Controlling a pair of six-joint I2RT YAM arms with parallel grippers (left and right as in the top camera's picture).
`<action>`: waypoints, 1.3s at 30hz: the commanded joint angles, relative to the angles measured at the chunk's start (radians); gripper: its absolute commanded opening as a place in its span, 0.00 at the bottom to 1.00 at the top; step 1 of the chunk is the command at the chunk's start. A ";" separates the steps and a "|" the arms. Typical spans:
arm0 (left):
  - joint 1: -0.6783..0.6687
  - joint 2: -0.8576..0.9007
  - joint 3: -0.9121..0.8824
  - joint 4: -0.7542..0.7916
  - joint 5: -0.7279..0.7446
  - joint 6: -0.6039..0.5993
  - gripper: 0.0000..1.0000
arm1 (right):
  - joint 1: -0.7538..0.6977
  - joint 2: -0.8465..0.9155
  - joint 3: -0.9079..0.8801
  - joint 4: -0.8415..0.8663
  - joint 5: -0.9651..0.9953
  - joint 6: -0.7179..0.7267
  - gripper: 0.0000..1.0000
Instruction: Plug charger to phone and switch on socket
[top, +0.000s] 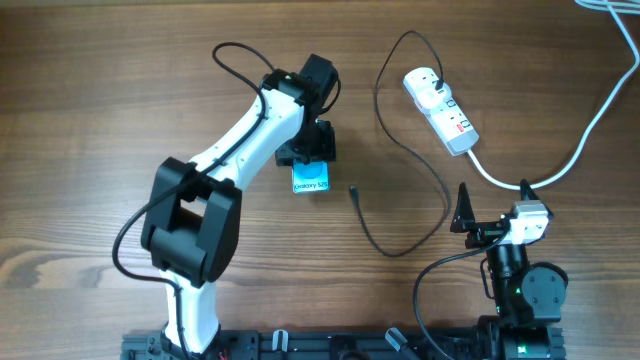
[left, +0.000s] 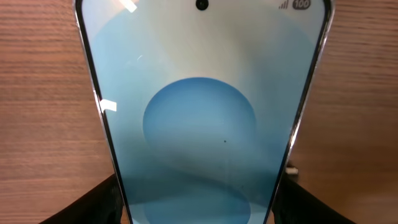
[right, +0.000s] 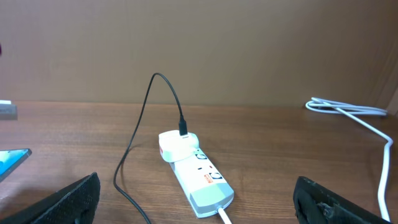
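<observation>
The left arm reaches out over the brown wooden desk (top: 90, 110), toward the far middle. The left gripper (top: 312, 155) sits over the phone (top: 311, 182). From above, only the near end of the phone peeks out, with the black words "Galaxy S25" on it.

In the left wrist view the phone (left: 199, 93) fills almost the whole picture. Its screen is pale blue with a darker blue circle on it. The black fingers (left: 93, 202) press on its two long sides, so the jaws are grasping the phone.

The socket (top: 452, 118) is a white power strip with small red marks. It lies on the far right part of the desk. A white adapter (top: 424, 84) is plugged into its far end. The charger (top: 440, 185) is a thin black cable. It goes up from the adapter in a loop, then curves down and back toward the middle of the desk. Its small black tip (top: 353, 191) lies on the desk just to the right of the phone, not touching it.

A thick white cord (top: 590, 130) leaves the near end of the socket and runs off to the far right.

The right gripper (top: 463, 208) is at the near right, close to the thick cord. In the right wrist view its jaws are spread wide and hold nothing. The socket (right: 202, 180) lies ahead of them.
</observation>
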 joint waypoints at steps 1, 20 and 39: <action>0.033 -0.059 0.018 -0.005 0.167 -0.039 0.66 | -0.005 -0.005 -0.001 0.002 0.013 0.013 1.00; 0.271 -0.072 0.018 -0.006 1.140 -0.053 0.65 | -0.005 -0.005 -0.001 0.002 0.013 0.013 1.00; 0.386 -0.072 0.018 0.030 1.490 -0.100 0.66 | -0.005 -0.003 -0.001 0.039 -0.547 1.005 1.00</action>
